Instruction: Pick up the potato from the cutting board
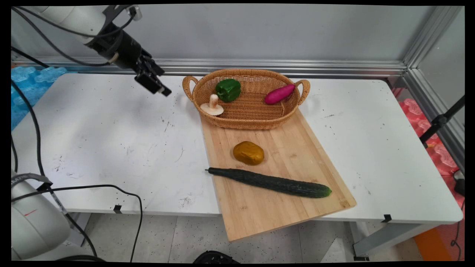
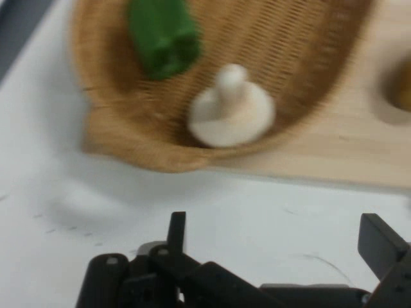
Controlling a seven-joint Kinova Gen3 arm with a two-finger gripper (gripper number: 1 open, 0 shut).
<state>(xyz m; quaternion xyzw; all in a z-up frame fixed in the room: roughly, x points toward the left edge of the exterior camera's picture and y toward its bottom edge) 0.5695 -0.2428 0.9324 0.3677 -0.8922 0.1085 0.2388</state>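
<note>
My gripper [image 1: 157, 87] hangs open and holds nothing, above the white table just left of the wicker basket [image 1: 248, 115]. In the hand view its fingers [image 2: 176, 231] stand wide apart below the basket [image 2: 122, 128]. Nearest to it is a white mushroom [image 1: 212, 106] lying at the basket's left end, cap down [image 2: 232, 115]. A green bell pepper [image 1: 228, 89] sits behind the mushroom [image 2: 164, 35], and a magenta sweet potato [image 1: 279, 94] rests at the basket's right end.
The basket stands on the far end of a wooden cutting board [image 1: 289, 211] that overhangs the table's near edge. On the board lie a brown potato [image 1: 248, 152] and a long dark cucumber [image 1: 271, 182]. Black cables [image 1: 92, 187] trail at the left.
</note>
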